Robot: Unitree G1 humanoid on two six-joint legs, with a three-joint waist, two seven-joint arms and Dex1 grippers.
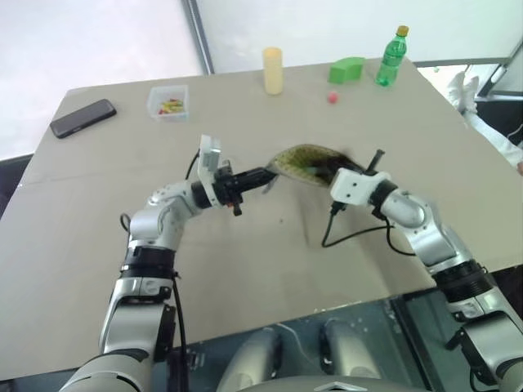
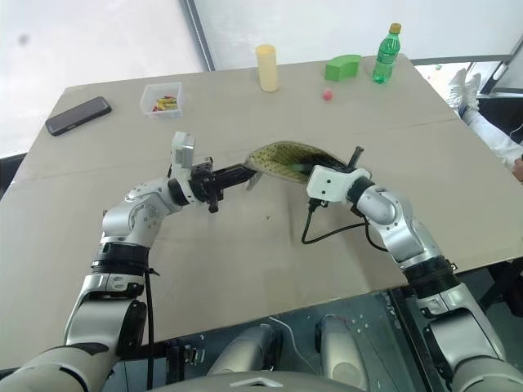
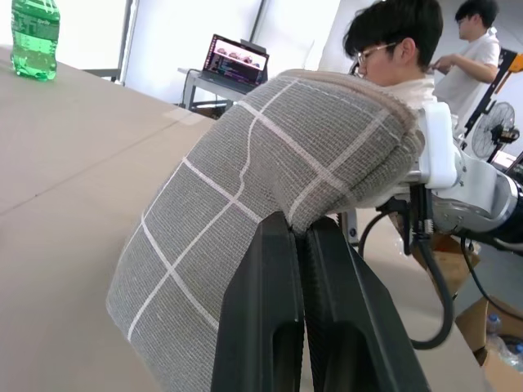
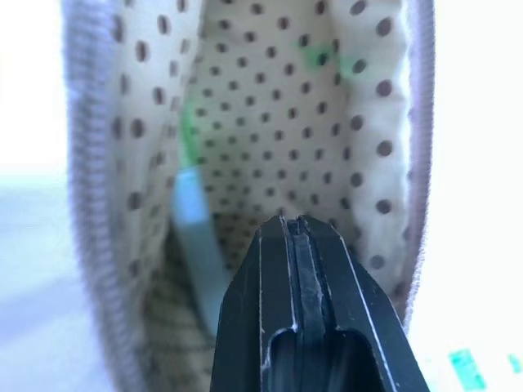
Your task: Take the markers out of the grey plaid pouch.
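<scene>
Mid-frame above the tabletop [image 1: 98, 245], the left pincer [image 1: 271, 173] clamps the grey plaid pouch [image 3: 270, 180] while the closed right pincer [image 4: 298, 233] sits in its dotted mouth

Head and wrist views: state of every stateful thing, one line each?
Grey plaid fabric pouch: held above the table, mouth open, dotted lining showing.
Left gripper: shut on the pouch's edge.
Right gripper: shut, tip at the pouch mouth.
Green stick inside the pouch: not yet out.
Green plastic bottle: upright, capped.
Black phone: lying flat.
Clear small tub: lidless, holds small items.
</scene>
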